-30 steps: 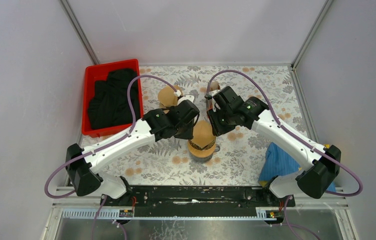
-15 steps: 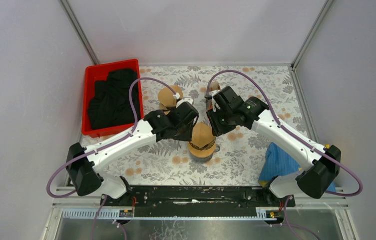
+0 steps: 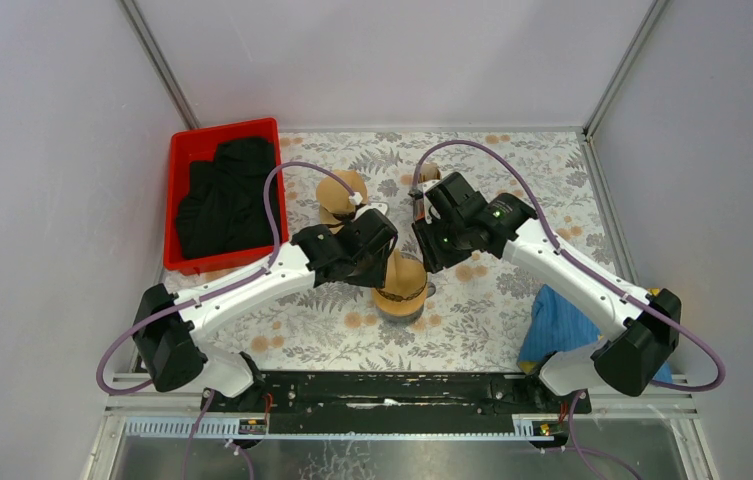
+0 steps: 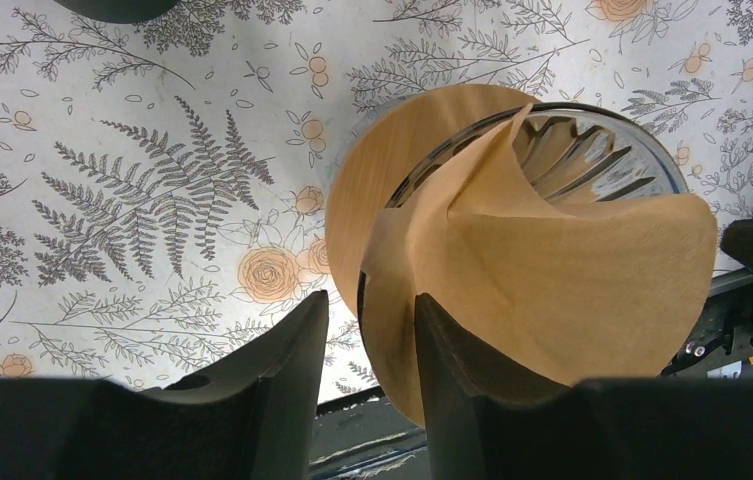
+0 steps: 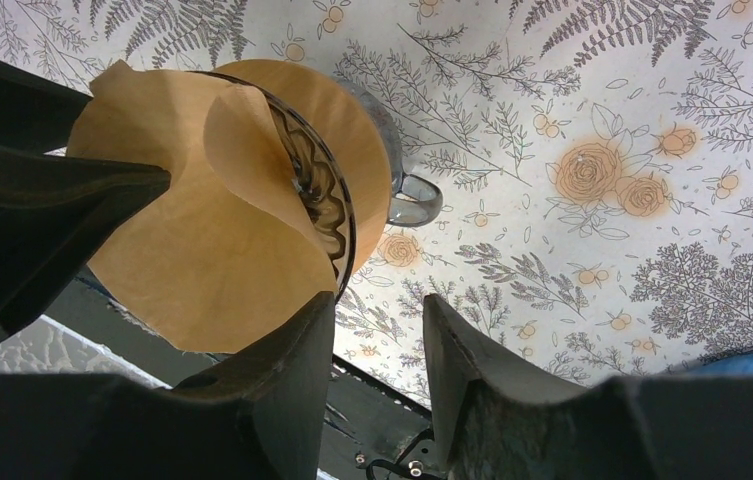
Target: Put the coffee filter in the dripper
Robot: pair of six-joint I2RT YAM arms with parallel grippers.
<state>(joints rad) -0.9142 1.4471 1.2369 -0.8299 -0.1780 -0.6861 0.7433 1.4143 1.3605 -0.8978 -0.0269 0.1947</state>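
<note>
The filter [image 4: 552, 270] sits crumpled, half in the dripper [image 4: 592, 150], with its loose edge draped over the rim toward the left pincer [image 4: 370, 305]. That pincer is narrow astride the edge, but whether it is pinching I cannot tell. The right pincer [image 5: 377, 310] is slightly parted and empty, just beside the rim.

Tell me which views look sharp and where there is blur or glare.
Top external view: evenly lit, sharp, only soft shadows on the table. Left wrist view: filter crisp, near fingers dark and soft-edged. Right wrist view: small glints on the glass dripper, no washout.
</note>
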